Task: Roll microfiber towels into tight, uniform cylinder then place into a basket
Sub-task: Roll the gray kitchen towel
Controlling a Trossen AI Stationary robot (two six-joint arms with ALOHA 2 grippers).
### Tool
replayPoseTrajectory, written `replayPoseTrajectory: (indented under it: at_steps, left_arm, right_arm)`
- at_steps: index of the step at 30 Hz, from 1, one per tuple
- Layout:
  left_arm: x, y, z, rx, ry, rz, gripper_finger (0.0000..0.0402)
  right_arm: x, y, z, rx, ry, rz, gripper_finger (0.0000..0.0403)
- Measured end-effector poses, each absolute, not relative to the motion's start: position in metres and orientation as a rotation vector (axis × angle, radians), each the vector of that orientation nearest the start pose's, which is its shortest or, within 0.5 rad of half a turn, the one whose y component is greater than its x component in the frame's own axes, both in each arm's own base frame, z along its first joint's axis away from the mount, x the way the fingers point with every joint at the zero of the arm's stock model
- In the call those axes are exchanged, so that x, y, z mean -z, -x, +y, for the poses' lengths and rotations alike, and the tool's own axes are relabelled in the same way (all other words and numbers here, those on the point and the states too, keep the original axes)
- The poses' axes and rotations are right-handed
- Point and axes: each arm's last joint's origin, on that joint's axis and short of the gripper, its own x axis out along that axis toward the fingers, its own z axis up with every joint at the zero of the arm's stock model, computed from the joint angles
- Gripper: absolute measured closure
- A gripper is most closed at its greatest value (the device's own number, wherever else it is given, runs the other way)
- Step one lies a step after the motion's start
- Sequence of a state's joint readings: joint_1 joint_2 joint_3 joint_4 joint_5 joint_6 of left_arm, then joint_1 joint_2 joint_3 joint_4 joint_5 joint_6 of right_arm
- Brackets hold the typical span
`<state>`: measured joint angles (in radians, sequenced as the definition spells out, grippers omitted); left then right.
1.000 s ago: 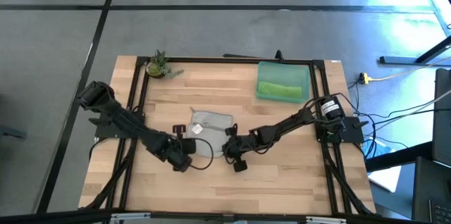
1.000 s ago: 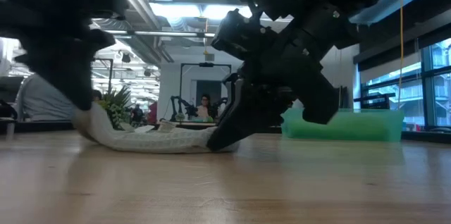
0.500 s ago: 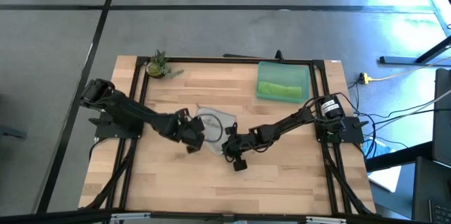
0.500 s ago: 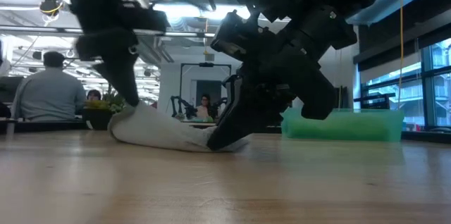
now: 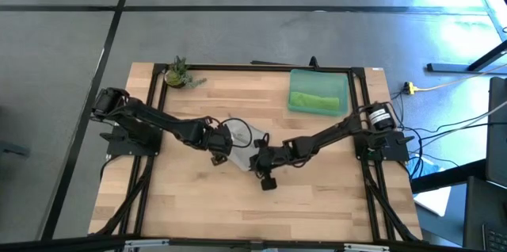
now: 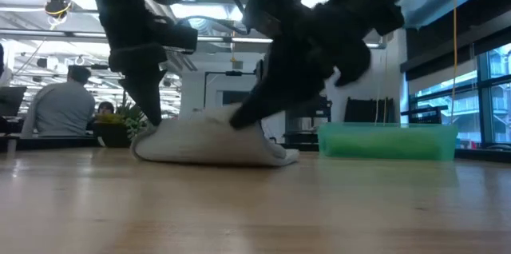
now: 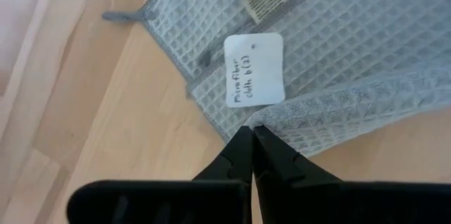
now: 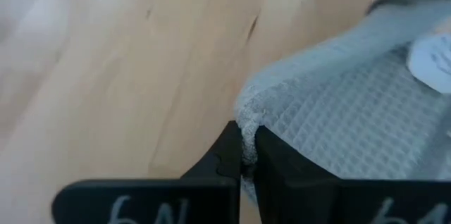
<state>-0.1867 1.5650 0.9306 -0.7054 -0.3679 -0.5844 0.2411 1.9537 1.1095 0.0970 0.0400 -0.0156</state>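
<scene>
**At mid-table, both grippers pinch the grey towel's near edge**

Near the middle of the wooden table, the grey microfiber towel lies partly folded over itself, a soft hump in the low view with one loose flap trailing on the wood. The left gripper has its two fingers pressed together on a corner of the cloth, just beside a white paper tag clipped to the hem; the right gripper is likewise clamped on the cloth's rolled-over edge, the fabric bunching between its jaws in the right wrist view. The lime green towel already rests as a roll inside the teal basket, at the far right of the table and well apart from the grey one. A small potted plant stands at the far left corner.

The grey cloth reads as light and entirely limp: a waffle weave that droops wherever it is not supported and holds no shape of its own. It should grip well rather than slip, but it will likely sag between the two pinch points, so the roll may come out loose or lopsided. The hemmed edge, taken at both ends, looks the best hold. The tag could catch inside the roll.
</scene>
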Motion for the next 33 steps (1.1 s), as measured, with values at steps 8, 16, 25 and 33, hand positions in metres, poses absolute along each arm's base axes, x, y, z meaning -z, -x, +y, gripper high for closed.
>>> replayPoseTrajectory:
  at_steps: [8, 16, 25, 33]
  left_arm:
    - [-0.178, -0.269, -0.047, -0.483, 0.101, 1.191, 0.0401]
    - [-0.178, -0.268, -0.050, -0.452, 0.116, 1.207, 0.0401]
    - [-0.178, -0.268, -0.050, -0.458, 0.107, 1.212, 0.0401]
    - [-0.181, -0.272, -0.042, -0.538, 0.007, 1.128, 0.0401]
  right_arm:
    - [-0.145, -0.389, 0.066, -0.034, -0.174, 0.761, 0.0385]
    - [-0.144, -0.391, 0.045, 0.120, -0.290, 0.759, 0.0385]
    - [-0.133, -0.379, 0.035, 0.293, -0.308, 0.895, 0.0385]
    - [-0.128, -0.372, 0.034, 0.347, -0.281, 0.968, 0.0385]
